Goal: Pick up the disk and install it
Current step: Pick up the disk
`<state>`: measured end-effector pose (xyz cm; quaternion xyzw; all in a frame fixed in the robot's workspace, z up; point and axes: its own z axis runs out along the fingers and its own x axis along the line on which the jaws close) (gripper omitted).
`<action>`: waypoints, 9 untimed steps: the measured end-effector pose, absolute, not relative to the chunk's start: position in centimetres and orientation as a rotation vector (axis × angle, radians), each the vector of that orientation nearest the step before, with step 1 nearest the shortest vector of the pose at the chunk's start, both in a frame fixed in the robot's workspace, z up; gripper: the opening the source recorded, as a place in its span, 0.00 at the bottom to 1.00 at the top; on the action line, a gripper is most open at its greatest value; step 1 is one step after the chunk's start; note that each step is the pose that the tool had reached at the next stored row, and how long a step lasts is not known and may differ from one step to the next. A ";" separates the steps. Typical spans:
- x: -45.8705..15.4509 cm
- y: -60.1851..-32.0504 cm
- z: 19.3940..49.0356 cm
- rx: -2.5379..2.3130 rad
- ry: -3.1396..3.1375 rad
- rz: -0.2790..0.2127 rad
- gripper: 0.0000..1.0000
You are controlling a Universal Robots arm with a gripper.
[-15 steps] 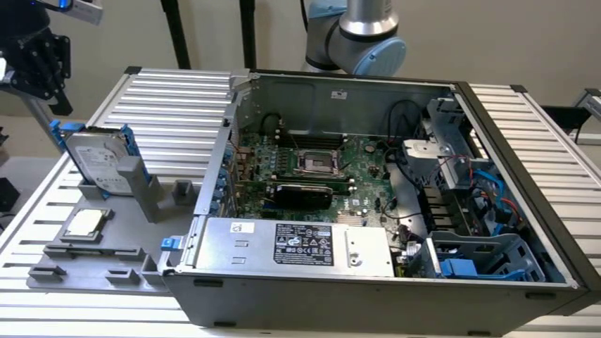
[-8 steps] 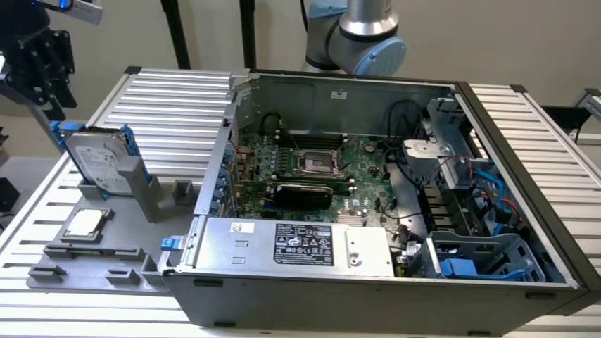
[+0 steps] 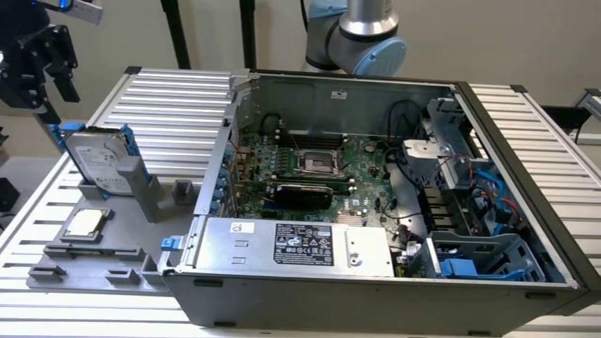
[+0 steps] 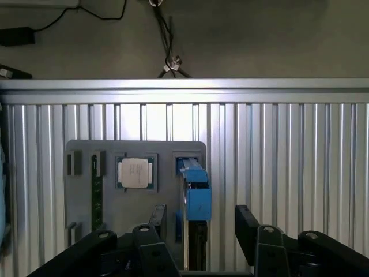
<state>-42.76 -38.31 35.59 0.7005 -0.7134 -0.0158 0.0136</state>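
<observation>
Tool [image 4: 202,222] spread wide over upright disk [image 3: 98,158], label unreadable

My feed shows a table [image 3: 179,91] built of ribbed aluminium slats, silver-grey and unevenly lit. In the wrist view a bright band of light runs along its edge rail. Behind it in the exterior view stands a plain cream wall [image 3: 507,42]. Two black upright poles [image 3: 174,32] rise against that wall toward the exterior view's left. Past the table's edge I look down on a dull grey-brown floor [image 4: 259,40], where thin black cables [image 4: 172,64] trail and a flat black box [image 4: 17,36] lies.
</observation>
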 end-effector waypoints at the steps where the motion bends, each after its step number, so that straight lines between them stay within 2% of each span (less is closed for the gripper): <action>1: -42.8 -38.3 35.6 2.182 -2.222 -0.049 0.60; 9: -42.8 -38.3 35.6 2.182 -2.222 -0.049 0.60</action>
